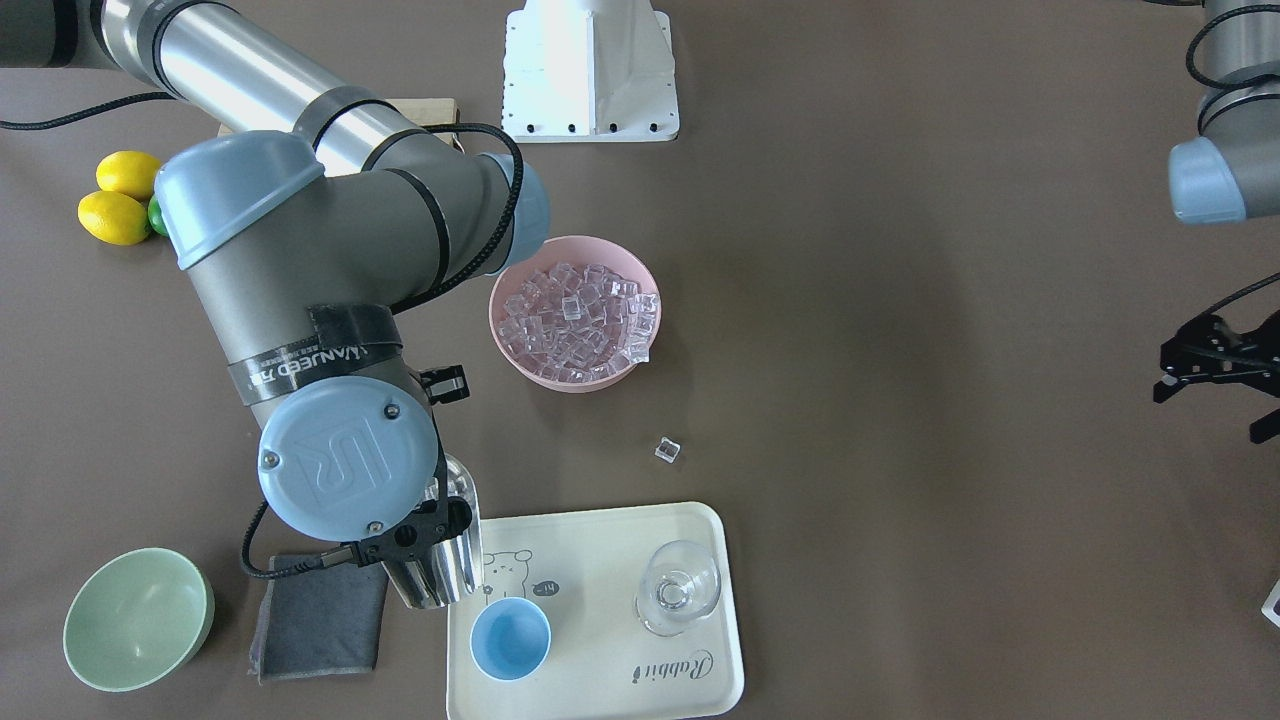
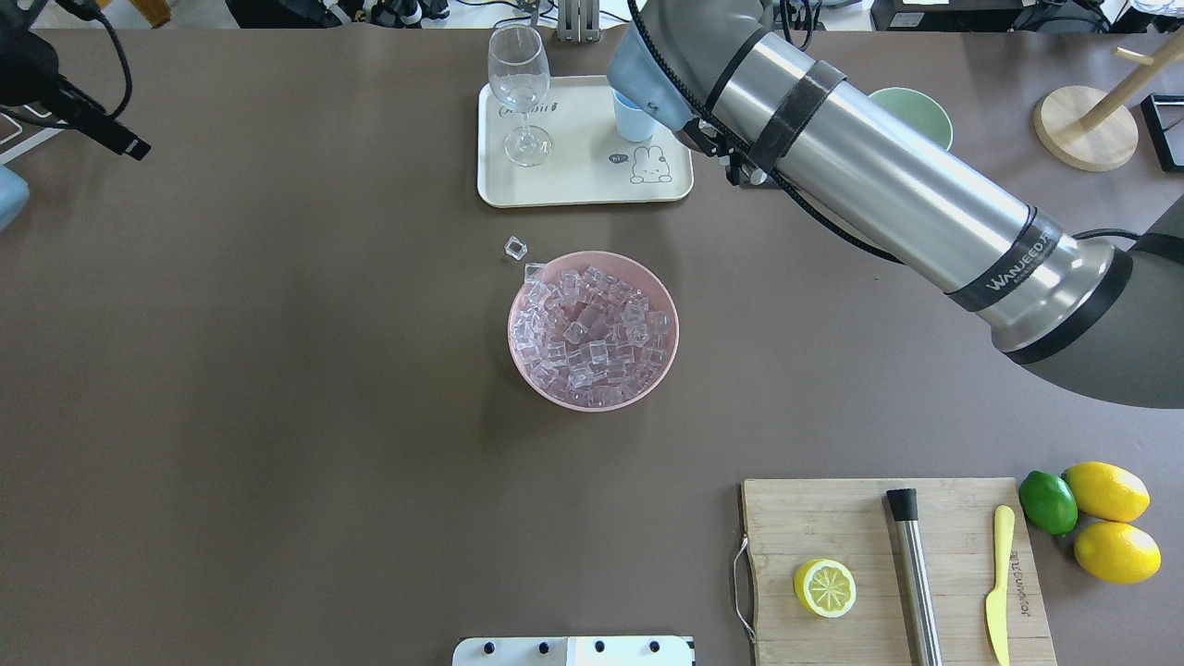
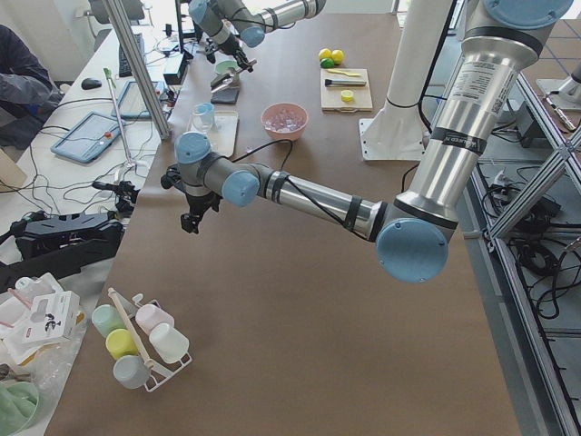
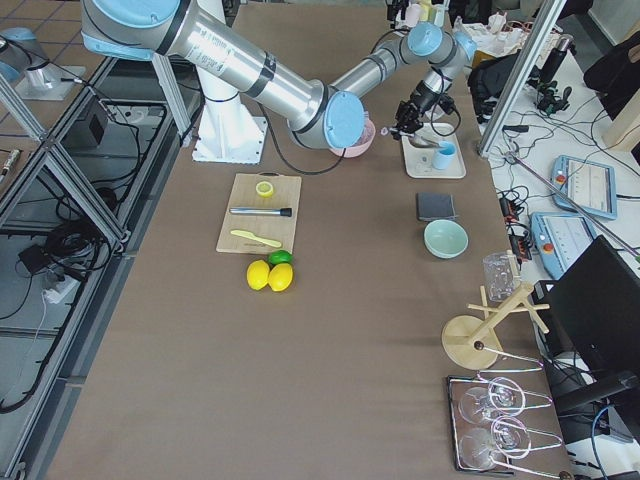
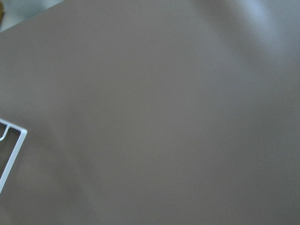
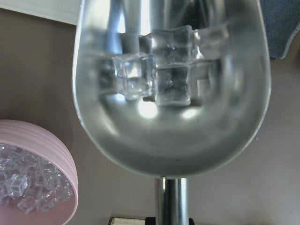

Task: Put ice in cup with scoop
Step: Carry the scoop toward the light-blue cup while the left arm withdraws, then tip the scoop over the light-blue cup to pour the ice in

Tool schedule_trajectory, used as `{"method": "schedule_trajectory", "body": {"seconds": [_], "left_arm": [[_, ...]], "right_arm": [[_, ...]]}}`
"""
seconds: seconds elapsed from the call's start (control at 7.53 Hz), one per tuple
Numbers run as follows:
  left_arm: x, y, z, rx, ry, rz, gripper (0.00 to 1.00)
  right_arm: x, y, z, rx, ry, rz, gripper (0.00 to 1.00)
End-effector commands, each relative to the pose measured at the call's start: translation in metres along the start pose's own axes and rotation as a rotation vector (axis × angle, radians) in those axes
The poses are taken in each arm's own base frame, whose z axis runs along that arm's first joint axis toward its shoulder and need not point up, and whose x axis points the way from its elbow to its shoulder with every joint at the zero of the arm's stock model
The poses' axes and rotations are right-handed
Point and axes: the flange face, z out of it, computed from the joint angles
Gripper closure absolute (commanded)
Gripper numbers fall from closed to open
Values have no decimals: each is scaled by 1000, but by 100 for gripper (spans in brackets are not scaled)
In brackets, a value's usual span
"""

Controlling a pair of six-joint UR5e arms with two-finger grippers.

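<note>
Right fingers (image 1: 425, 530) pinching the scoop (image 6: 171, 140) by its handle; trough points away from me, roughly level. Ice (image 6: 154, 77) in it: a few cubes, bunched toward the far end of the trough. The scoop hangs over the near corner of the tray (image 1: 600, 515), just beside the cup (image 1: 510, 640) and not yet over its mouth.

Left fingers (image 1: 1170, 380) parked well apart at the bench (image 1: 900, 400) end, holding nothing; spread wide open.

Progress, my read: scooping done, carry nearly done. Left to do: shift over the cup, tip, drop the cubes in. The cup mouth is small against the trough, so spill is the risk.

Containers:
- cup: upright on the tray, looks empty, plain blue inside.
- glass (image 1: 678, 588): upright on the same tray, apart from the cup, looks empty.
- pink bowl (image 1: 575, 310): heaped with ice, near mid-bench.
- one stray cube (image 1: 667, 450) on the bench between bowl and tray.
- green bowl (image 1: 137, 620): empty, beside a grey cloth (image 1: 320, 615).
</note>
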Motion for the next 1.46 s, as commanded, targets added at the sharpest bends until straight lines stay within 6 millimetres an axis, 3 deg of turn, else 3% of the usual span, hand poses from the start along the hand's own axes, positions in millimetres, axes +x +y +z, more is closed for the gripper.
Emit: {"method": "schedule_trajectory", "body": {"seconds": [0.0,0.27,0.53,0.66,1.33], "left_arm": [[-78,64,-33,-63,18,-247,2],[-102,148,-41,-88,49,-359,2],[-113,202,-50,-85,39,-426,2],[-115,220,-45,-96,40,-443,2],[-110,232,-51,-72,42,-430,2]], "right_arm": [[-2,-8,-30,-5,10,-28,100],[-4,-20,-32,-41,31,-19,100],[-6,-33,-21,-84,37,-21,100],[-5,-47,-16,-65,37,-39,100],[-39,-50,-15,-84,44,-68,100]]}}
